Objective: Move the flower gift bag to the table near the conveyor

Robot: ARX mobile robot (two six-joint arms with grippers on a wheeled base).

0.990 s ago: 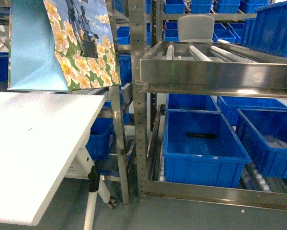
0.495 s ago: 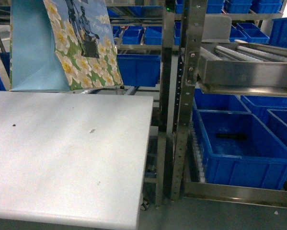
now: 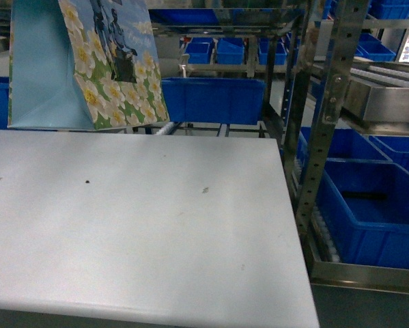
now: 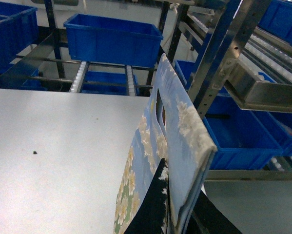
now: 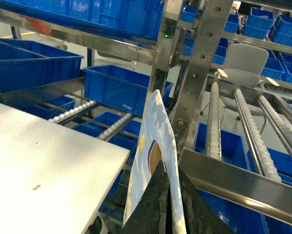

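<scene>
The flower gift bag (image 3: 115,68), with white-yellow flowers, blue sky and a dark figure, hangs at upper left over the far edge of the white table (image 3: 136,225). In the left wrist view my left gripper (image 4: 181,185) is shut on the top edge of the bag (image 4: 170,112), below its cut-out handle, above the table (image 4: 63,165). The conveyor (image 3: 388,96), a steel frame with white rollers, stands to the right. My right gripper (image 5: 170,165) is shut on the rim of the same flower gift bag (image 5: 153,131), beside the conveyor (image 5: 214,117). Neither gripper shows in the head view.
Perforated steel uprights (image 3: 327,116) stand just off the table's right edge. Blue bins sit behind the table (image 3: 211,99) and low in the rack (image 3: 354,219). Roller rails (image 4: 80,80) run beyond the far edge. A grey chair (image 5: 243,63) is behind the rack.
The head view has shifted: the rack slid to the right and the table now fills most of the picture. The flower gift bag stays at upper left, held up.
</scene>
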